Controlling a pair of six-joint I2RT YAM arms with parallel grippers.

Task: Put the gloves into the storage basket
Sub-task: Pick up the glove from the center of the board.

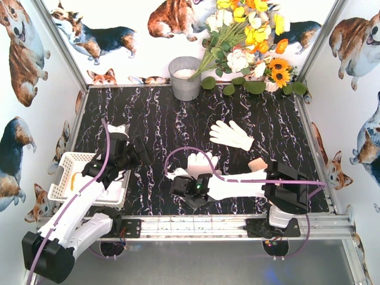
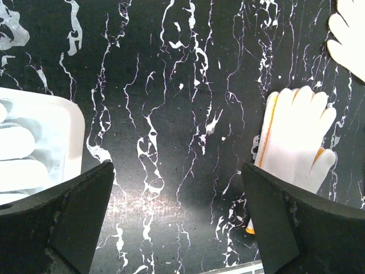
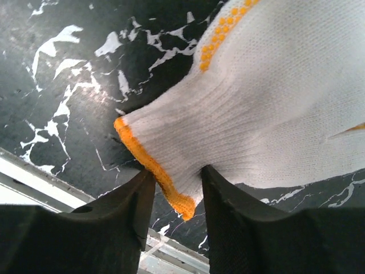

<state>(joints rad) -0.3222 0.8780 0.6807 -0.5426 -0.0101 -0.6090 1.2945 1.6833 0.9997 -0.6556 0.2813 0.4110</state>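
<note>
My right gripper is closing on the orange cuff of a white glove with orange dots, which lies on the black marble table near its front edge. In the top view this glove sits just beyond the right gripper. A second white glove lies flat farther back, to the right. The white lattice storage basket stands at the front left, with a white glove inside. My left gripper is open and empty, just right of the basket, well above bare table.
A grey metal bucket and a bunch of white and yellow flowers stand at the back. A cream-coloured piece shows beside the right arm. A metal rail runs along the front edge. Walls close both sides.
</note>
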